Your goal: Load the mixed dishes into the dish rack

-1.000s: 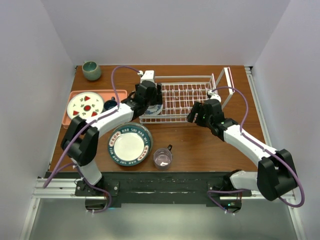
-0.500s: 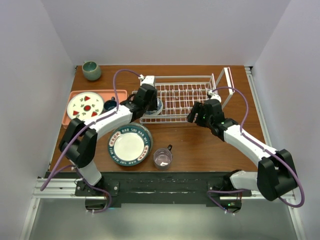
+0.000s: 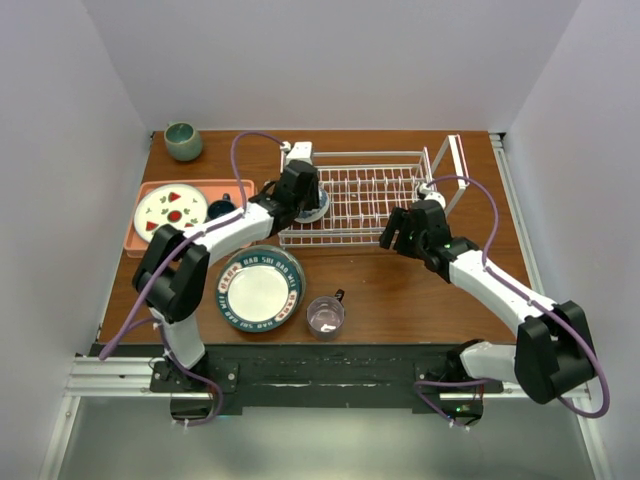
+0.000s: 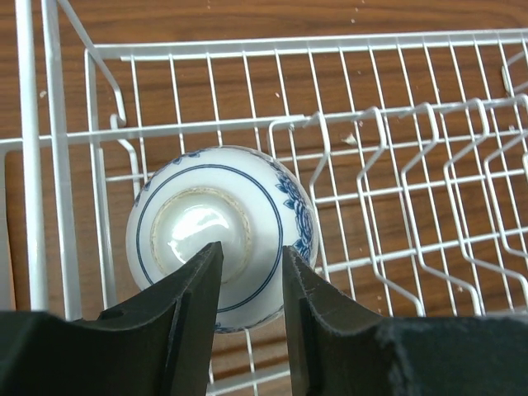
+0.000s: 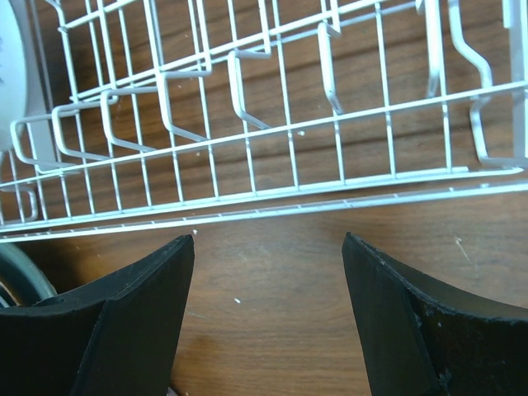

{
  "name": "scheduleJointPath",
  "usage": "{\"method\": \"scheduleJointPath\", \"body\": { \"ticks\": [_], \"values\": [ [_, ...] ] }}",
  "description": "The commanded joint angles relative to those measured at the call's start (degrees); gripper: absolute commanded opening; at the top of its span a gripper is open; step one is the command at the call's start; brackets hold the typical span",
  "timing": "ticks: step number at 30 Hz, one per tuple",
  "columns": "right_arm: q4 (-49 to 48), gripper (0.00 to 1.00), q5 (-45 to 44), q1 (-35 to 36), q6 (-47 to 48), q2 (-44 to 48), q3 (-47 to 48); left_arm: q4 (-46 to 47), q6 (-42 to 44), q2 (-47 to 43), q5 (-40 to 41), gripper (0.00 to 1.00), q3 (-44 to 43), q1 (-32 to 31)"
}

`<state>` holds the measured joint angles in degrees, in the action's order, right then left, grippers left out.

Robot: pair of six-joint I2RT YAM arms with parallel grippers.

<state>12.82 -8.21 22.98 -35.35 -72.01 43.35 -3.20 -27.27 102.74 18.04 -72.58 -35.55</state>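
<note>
Since the earlier frames the small blue-and-white bowl (image 4: pixel 206 219) had shifted a little deeper into the dish rack (image 3: pixel 360 238), away from its near rail. Meanwhile the left claw (image 4: pixel 252 247) had drawn its fingers in above the bowl, and the right claw (image 5: pixel 266 239) had barely stirred. The bowl lay upside down, foot ring up, on the rack's floor wires at the end opposite the tall wire end piece (image 3: pixel 458 165), just beside the first row of prongs (image 4: pixel 379 132). Directly over it hung the left claw, narrowed to a slim gap with the bowl's base showing through. Nothing sat pinched between the fingers, though whether the tips touched the glaze could not be told. The step in hand looked like the close of the bowl's placement: set down and let go, or nearly. On the rack's near side, the large plate with the lettered teal rim (image 3: pixel 260 287) and the clear glass mug (image 3: pixel 325 315) waited on the bench (image 3: pixel 400 290), the plate close by the rack and the mug well apart from it. The right claw hovered just off the rack's near rail, spread wide and empty above bare wood. The next move probably called for the left claw to lift straight up, clear of bowl and prongs without dragging either. It would then reach for the plate, which would need tipping on edge to stand between the prongs.
</note>
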Motion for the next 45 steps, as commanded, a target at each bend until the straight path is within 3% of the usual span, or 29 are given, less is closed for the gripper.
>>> {"method": "scheduleJointPath", "body": {
  "ticks": [1, 13, 20, 34, 42, 45],
  "values": [
    [1.42, 0.77, -1.99, -0.31, 0.64, 2.05, 1.29, -3.48, 0.02, 4.75, -0.73, 0.40, -0.72, 1.18],
    [2.03, 0.77, -2.16, -0.22, 0.64, 2.84, 1.73, -5.59, 1.25, 3.61, 5.86, 0.41, -3.27, 1.71],
    [3.26, 0.77, -2.25, -0.31, 0.46, 4.07, 2.52, -3.57, 4.67, -0.69, 4.98, 0.74, -2.92, -0.04],
    [12.31, 0.78, -9.36, -0.92, 4.41, 10.75, 16.14, -2.07, 4.33, -8.07, -1.43, 0.85, -1.43, -0.40],
    [9.25, 0.78, -7.88, -1.19, 5.73, 2.68, 22.38, -1.54, 2.48, -14.83, 1.38, 0.99, 3.83, -0.22],
    [8.28, 0.78, -5.07, -1.18, 6.17, -2.93, 23.88, -2.07, 1.69, -17.91, 2.26, 1.00, 6.38, -0.13]
  ]
}}
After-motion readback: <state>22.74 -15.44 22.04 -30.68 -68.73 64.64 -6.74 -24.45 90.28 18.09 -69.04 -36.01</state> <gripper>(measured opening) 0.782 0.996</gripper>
